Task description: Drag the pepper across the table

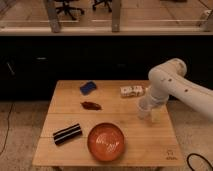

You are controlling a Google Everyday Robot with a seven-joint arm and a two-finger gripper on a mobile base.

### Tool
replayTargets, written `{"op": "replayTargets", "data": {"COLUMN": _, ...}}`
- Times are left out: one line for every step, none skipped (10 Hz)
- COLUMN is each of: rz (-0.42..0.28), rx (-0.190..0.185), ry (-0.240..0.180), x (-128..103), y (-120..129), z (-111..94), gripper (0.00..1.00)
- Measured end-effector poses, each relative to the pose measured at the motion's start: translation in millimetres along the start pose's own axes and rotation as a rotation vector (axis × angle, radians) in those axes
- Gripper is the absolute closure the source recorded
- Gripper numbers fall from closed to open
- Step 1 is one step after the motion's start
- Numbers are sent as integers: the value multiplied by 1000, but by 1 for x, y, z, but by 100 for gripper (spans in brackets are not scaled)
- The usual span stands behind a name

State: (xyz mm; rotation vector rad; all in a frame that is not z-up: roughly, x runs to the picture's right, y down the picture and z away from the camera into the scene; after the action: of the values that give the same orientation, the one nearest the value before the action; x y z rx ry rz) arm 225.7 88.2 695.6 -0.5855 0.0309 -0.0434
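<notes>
Currently the gripper (145, 111), fingers apart, hangs over the tabletop's (120, 112) right, far from the pepper (91, 105); a low reach could clip the cup (106, 142).

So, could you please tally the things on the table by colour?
Blue: 1, pad
Red-brown: 1, pepper
Black: 1, striped bar
Orange: 1, bowl
White: 1, packet
Clear: 1, cup
Pale yellow: 1, block
Total: 7
The gripper hangs open above the right side of the table.

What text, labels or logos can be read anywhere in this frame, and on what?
Table corner: small dark logo, too small to read.
White box: dark marks, too blurred to read.
Nothing else carries text; the gripper, over the table's right side, shows none.
</notes>
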Motion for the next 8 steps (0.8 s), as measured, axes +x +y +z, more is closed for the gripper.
{"op": "replayTargets", "data": {"rz": -14, "rx": -5, "ry": 4, "x": -5, "y": -2, "z": 1, "gripper": 20}}
{"op": "replayTargets", "data": {"rz": -29, "rx": -10, "ry": 8, "x": -9, "y": -4, "z": 2, "gripper": 20}}
{"op": "replayTargets", "data": {"rz": -43, "rx": -13, "ry": 10, "x": -15, "y": -6, "z": 1, "gripper": 20}}
{"op": "replayTargets", "data": {"rz": -59, "rx": -14, "ry": 14, "x": -28, "y": -9, "z": 3, "gripper": 20}}
{"op": "replayTargets", "data": {"rz": -71, "rx": -12, "ry": 16, "x": -38, "y": -11, "z": 3, "gripper": 20}}
{"op": "replayTargets", "data": {"rz": -96, "rx": -10, "ry": 19, "x": -54, "y": -16, "z": 4, "gripper": 20}}
{"op": "replayTargets", "data": {"rz": -111, "rx": -11, "ry": 24, "x": -60, "y": -17, "z": 6, "gripper": 20}}
{"op": "replayTargets", "data": {"rz": -121, "rx": -12, "ry": 29, "x": -63, "y": -18, "z": 7, "gripper": 20}}
